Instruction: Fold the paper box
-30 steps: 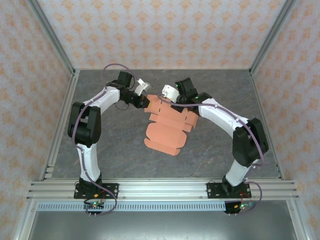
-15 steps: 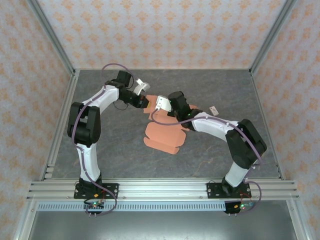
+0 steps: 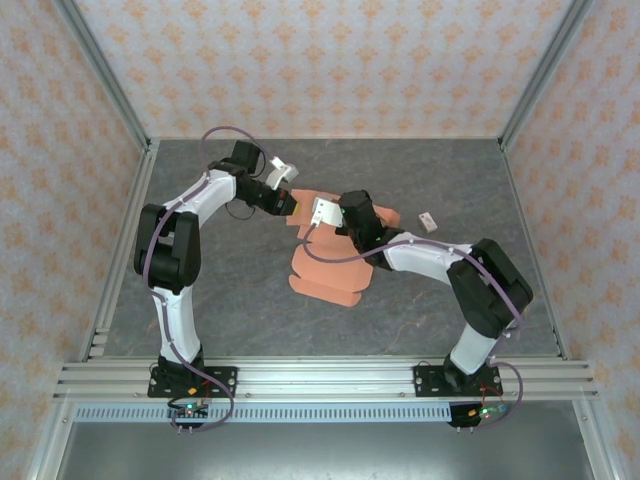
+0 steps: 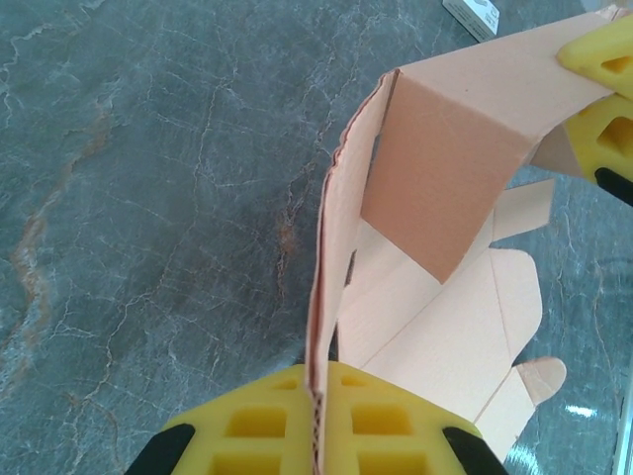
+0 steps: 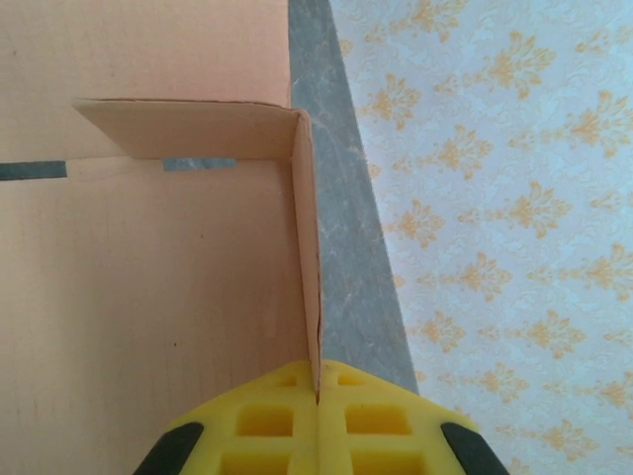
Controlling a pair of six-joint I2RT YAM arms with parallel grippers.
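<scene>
– Writing on the paper box (image 3: 330,268)?
– Salmon-orange card, creased, flaps half raised, lying mid-bench (image 3: 200,300). The small white tag (image 3: 428,221) to its right is too small to read.
– Changed since a second ago?
– Right arm has swung in toward the left one, uncovering that tag. The card has shifted only a little.
– Hands?
– Left hand (image 4: 315,401) is clamped on one raised edge, and right hand (image 5: 316,388) is clamped on an upright flap.
</scene>
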